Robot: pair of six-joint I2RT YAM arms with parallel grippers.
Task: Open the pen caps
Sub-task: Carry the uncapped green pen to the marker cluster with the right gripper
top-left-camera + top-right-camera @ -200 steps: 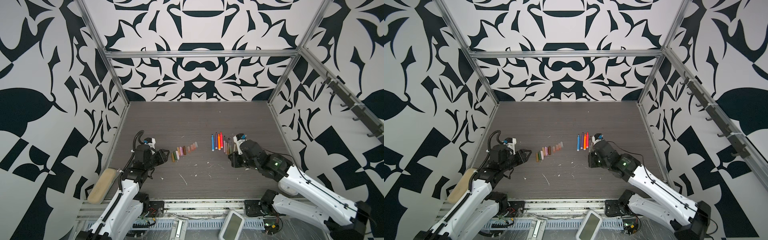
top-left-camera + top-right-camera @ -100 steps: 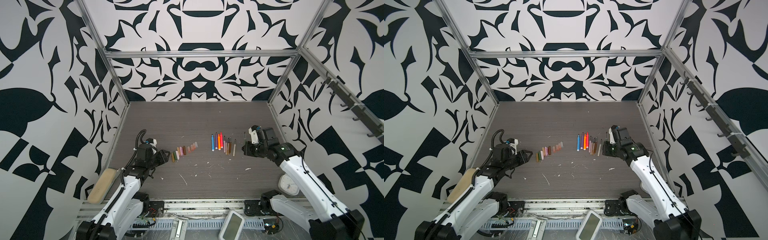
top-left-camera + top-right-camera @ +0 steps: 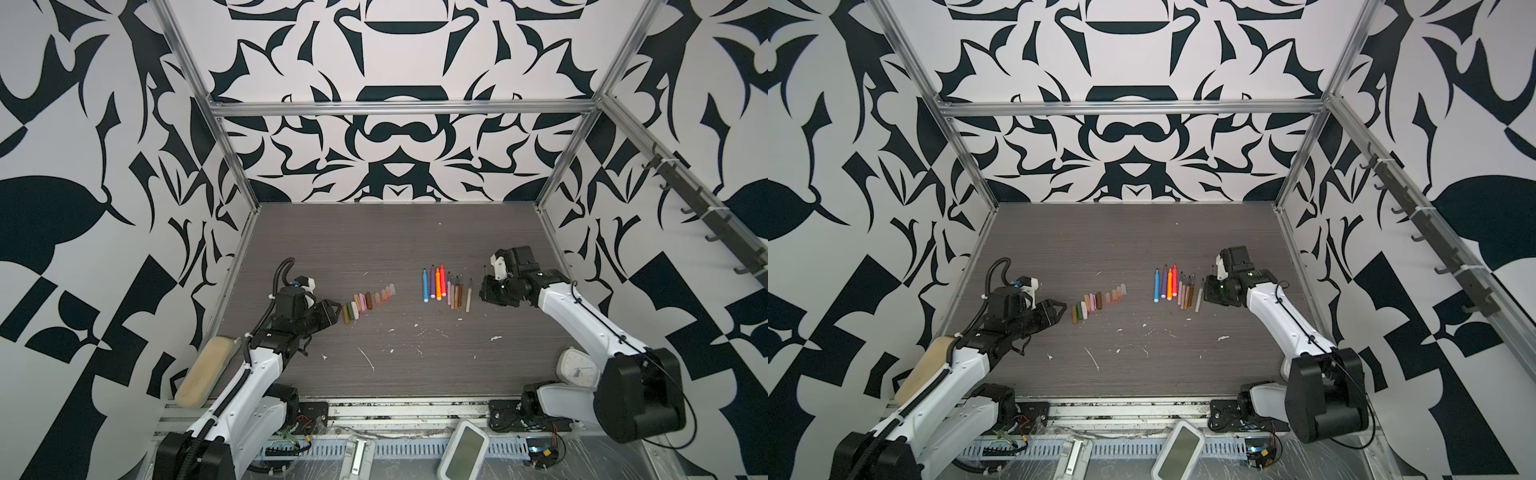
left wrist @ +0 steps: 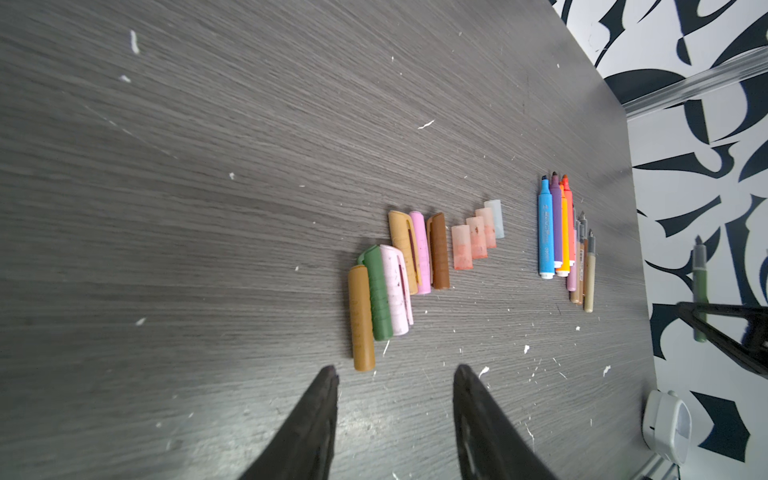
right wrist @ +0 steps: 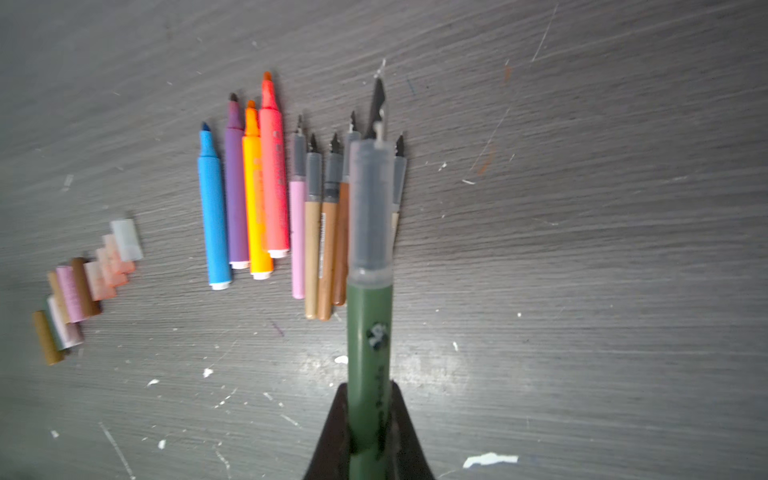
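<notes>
While the pen caps [image 3: 368,301] [image 3: 1098,301] [image 4: 415,266] [image 5: 83,291] lay flat on the grey surface [image 3: 395,241] left of its middle, each had its long axis running roughly from the near edge towards the far wall. They sat side by side, mostly touching, in a row that climbed from near-left to far-right in both top views. An ochre cap [image 4: 361,318] ended the row at the near-left and a clear one [image 4: 494,218] at the far-right.

Low over the surface, the left arm reached in from the near-left corner. The left fingers [image 4: 316,415] [image 3: 332,309] pointed at the row's near-left end, stood partly apart with nothing between them, and stopped just short of the ochre cap.

From the near-right corner the right arm stretched out with its wrist bent. The right fingers [image 5: 332,432] [image 3: 488,291] were closed on the barrel of a green pen [image 5: 369,332] [image 4: 700,291], which was raised off the surface. Its bare dark nib led away from the fingers, the same way as the tips of the markers below it.

Those uncapped markers [image 3: 444,286] [image 3: 1177,289] lay parallel, right of the middle and well apart from the caps, with the thin ones just beside the right fingers. White scraps [image 3: 368,359] littered the near half of the surface. A small white clock [image 3: 577,370] stood by the right arm's base.
</notes>
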